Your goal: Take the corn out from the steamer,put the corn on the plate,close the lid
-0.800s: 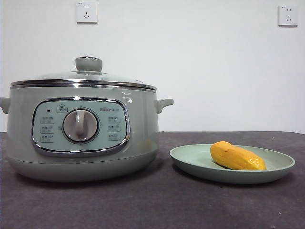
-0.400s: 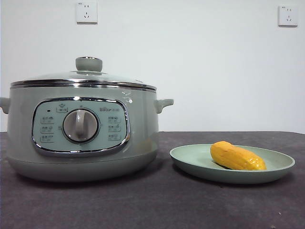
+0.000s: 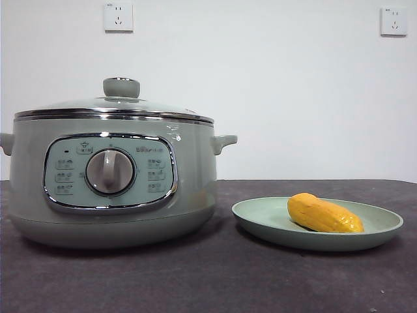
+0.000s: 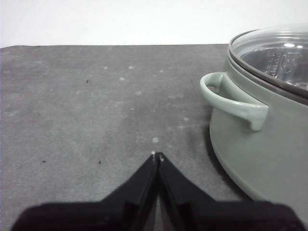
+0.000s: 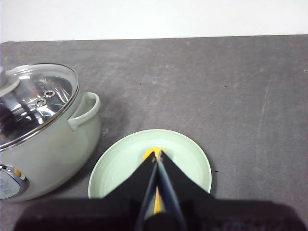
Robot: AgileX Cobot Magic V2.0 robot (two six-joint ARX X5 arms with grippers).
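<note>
Both tools I see pinched closed with nothing between the jaws: my right gripper (image 5: pixel 157 155) hangs above the plate (image 5: pixel 120 166), the corn (image 3: pixel 324 214) lying on it below the tips; my left gripper (image 4: pixel 157 156) sits beside the steamer (image 4: pixel 269 154), its lid (image 3: pixel 114 107) seated on.

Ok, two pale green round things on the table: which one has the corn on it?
The plate, the shallow open dish beside the steamer. The corn lies on it; the steamer is tall, with its lid on.
</note>
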